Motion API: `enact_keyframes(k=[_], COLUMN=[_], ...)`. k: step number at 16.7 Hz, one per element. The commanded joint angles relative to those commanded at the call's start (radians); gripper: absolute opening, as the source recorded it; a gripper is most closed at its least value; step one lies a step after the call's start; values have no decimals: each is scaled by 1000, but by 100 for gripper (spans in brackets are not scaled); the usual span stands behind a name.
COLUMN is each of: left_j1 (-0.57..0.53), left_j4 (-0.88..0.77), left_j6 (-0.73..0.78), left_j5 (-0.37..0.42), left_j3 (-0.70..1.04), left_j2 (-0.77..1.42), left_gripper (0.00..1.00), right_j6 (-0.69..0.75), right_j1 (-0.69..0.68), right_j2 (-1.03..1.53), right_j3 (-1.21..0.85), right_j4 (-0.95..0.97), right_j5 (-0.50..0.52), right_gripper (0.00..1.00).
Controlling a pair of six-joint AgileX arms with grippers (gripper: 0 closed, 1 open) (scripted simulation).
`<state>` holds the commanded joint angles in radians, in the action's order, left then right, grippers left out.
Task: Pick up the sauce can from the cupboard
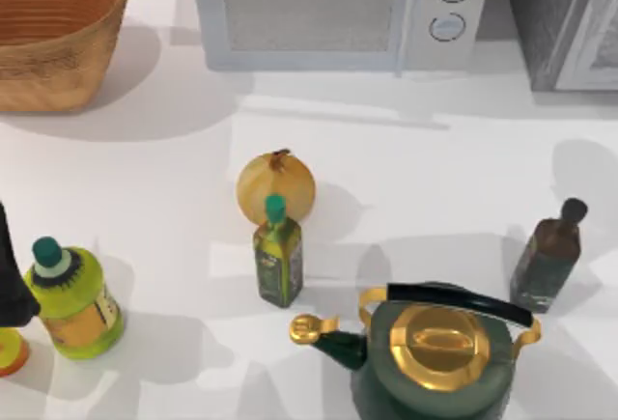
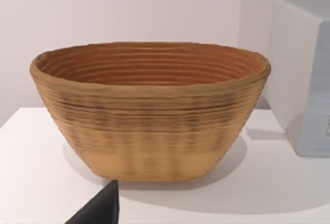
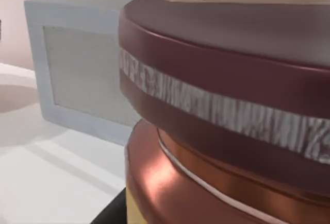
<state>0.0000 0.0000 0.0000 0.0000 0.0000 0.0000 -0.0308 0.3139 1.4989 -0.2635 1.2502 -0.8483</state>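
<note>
Right gripper (image 3: 111, 212): a dark sliver beside the can's body, just below its shoulder; grip state cannot tell.
Can (image 3: 221, 110): directly against the right wrist camera, upright, maroon lid over an orange-brown side. Whether it rests on something or hangs free, cannot tell.
Behind can: microwave (image 3: 77, 74) front, well apart, with bare table (image 3: 46, 177) between.
Cupboard (image 1: 565, 19): table's far right corner, just beside the microwave.
Step (judgement): grasp or early lift of the can.
Risk 1: can slips or tilts, caused by a hold on its smooth round side under a heavy lid.
Risk 2: can clips the cupboard frame, caused by pulling out before it is clear of the opening.
Risk 3: arm sweeps the brown bottle (image 1: 550, 256) or the kettle (image 1: 435, 343) near the right edge, caused by a low retreat path.
Left gripper (image 2: 99, 209): parked at the table's left edge, facing the basket (image 2: 149, 110); state cannot tell.
</note>
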Motion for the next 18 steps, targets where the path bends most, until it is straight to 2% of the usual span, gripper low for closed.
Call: enact_keyframes(k=[12, 18], left_j1=[0, 0], left_j4=[0, 0], left_j6=[0, 0], left_j5=[0, 0], left_j3=[0, 0], left_j2=[0, 0], left_gripper=[100, 100], right_j6=[-8, -8], right_j1=[105, 117], right_j2=[484, 558], right_j3=[-88, -104], right_j4=[410, 476], right_j5=[-275, -323], right_gripper=[0, 0])
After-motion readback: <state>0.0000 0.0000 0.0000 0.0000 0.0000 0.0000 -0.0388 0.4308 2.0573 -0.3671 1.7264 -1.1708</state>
